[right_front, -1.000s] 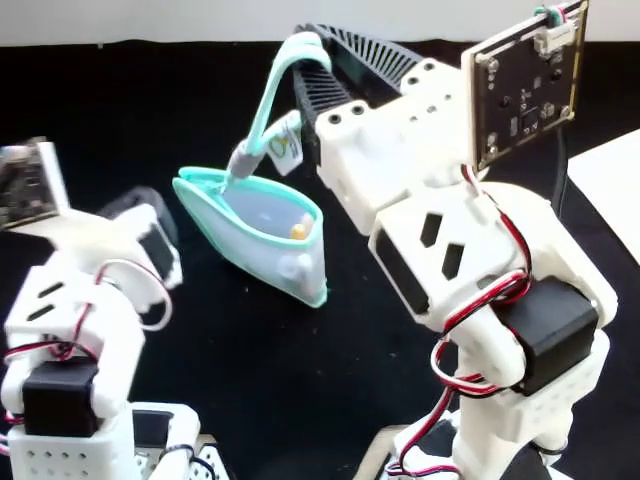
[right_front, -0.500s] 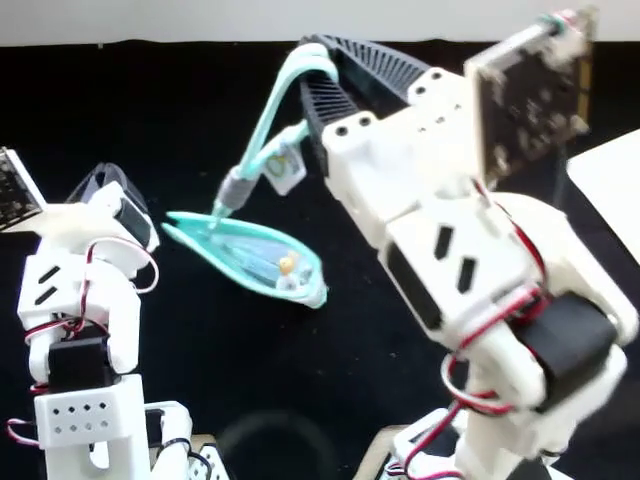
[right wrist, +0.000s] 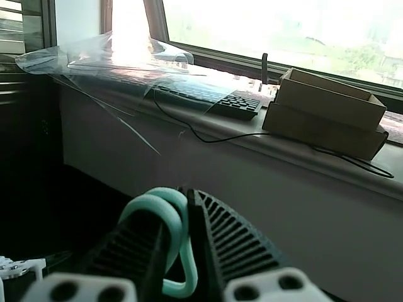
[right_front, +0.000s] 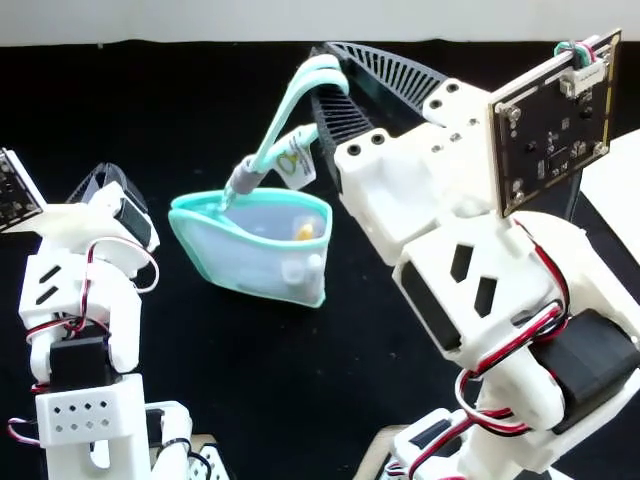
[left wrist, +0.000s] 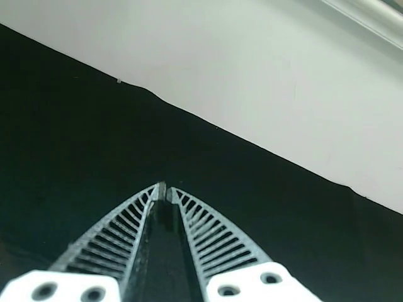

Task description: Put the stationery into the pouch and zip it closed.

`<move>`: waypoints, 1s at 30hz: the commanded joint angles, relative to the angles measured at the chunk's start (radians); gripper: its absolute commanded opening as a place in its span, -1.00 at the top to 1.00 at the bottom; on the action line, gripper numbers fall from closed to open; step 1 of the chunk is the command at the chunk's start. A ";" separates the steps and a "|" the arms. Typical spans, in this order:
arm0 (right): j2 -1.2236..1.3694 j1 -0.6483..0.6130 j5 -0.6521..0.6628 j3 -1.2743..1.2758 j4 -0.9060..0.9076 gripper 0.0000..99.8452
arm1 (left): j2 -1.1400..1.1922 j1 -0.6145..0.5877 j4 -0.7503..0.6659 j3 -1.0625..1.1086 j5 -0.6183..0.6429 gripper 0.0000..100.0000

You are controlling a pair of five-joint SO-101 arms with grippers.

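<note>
Nearest, the left gripper (left wrist: 165, 189) sits low at the desk (right_front: 250, 400) edge side, well apart from the pouch. Its fingers (left wrist: 208, 239) are pressed tip to tip with nothing between them, aimed at the far desk edge and the wall (left wrist: 252, 75).

Mid-desk, the teal pouch (right_front: 255, 250) hangs upright from its strap (right_front: 275, 130). Cannot tell if its lower corner touches the desk. The teal rim runs along the top; cannot tell if the zip is open or closed. Through the see-through side, a yellow piece (right_front: 303, 231) sits high near one end, with a white piece (right_front: 300, 268) just below it. Other stationery inside is too faint to tell. A white tag (right_front: 295, 160) dangles beside the strap near the grey end where the strap meets the rim.

Farthest, the right gripper (right wrist: 182, 195) has its fingers (right wrist: 227, 233) clamped on the strap loop, holding the pouch up.

Likely step: the contents look to be in, so zipping is what's left. To do it well:
- Set the pouch base down on the desk so it doesn't swing.
- Hold the strap taut so the rim is straight.
- The left fingers must open, then pinch the rim end or the pull.
- Pull level along the rim.
- Risk: the pouch tips and the pieces slide out if the strap slackens.
</note>
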 commanded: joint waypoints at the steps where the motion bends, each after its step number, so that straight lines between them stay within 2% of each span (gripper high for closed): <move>1: -0.019 -0.007 0.011 -0.076 -0.005 0.99 | 0.001 0.005 -0.015 -0.005 0.006 0.99; 8: -0.019 -0.007 0.009 -0.151 0.018 0.99 | 0.001 0.101 0.038 -0.001 0.006 0.99; 18: -0.019 -0.007 0.008 -0.148 0.016 0.99 | -0.010 0.302 0.296 -0.004 0.009 0.99; 25: -0.007 -0.007 0.005 -0.142 0.022 0.99 | -0.013 0.300 0.338 -0.018 0.006 0.99; 30: -0.007 -0.007 0.005 -0.142 0.039 0.99 | -0.076 0.231 0.377 -0.157 0.005 0.99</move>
